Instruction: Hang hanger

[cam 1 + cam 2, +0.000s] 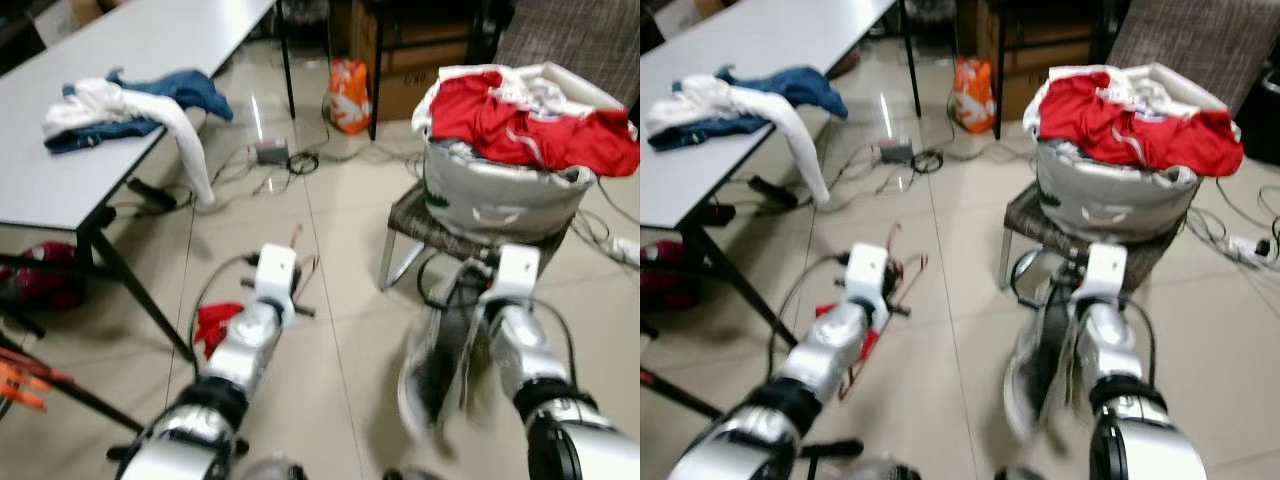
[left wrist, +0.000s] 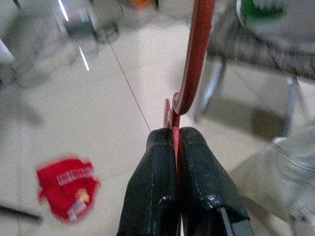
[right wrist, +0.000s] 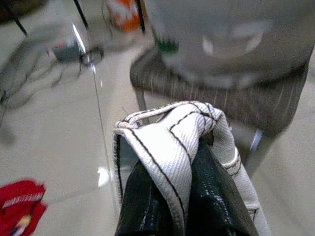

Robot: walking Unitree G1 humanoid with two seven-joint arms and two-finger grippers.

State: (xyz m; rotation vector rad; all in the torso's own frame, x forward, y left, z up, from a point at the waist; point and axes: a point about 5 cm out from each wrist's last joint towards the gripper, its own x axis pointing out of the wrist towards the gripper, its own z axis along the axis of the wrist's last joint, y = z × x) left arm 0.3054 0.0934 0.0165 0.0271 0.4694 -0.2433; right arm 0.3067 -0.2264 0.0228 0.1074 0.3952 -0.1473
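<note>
My left gripper (image 2: 175, 133) is shut on a thin red hanger (image 2: 193, 59), which rises from between the black fingers over the tiled floor. From the head, the hanger (image 1: 897, 268) shows just ahead of my left wrist. My right gripper (image 3: 191, 150) is shut on a white garment with dark stitching (image 3: 170, 140), bunched over its fingertips. The garment (image 1: 432, 365) hangs down blurred beside my right arm, just in front of the chair.
A grey laundry basket (image 1: 500, 195) heaped with red clothes (image 1: 520, 120) stands on a low chair (image 1: 425, 225) ahead right. A white table (image 1: 110, 40) with a pile of clothes (image 1: 120, 105) is at left. A small red item (image 1: 215, 325), cables (image 1: 285, 158) and an orange bag (image 1: 350, 95) lie on the floor.
</note>
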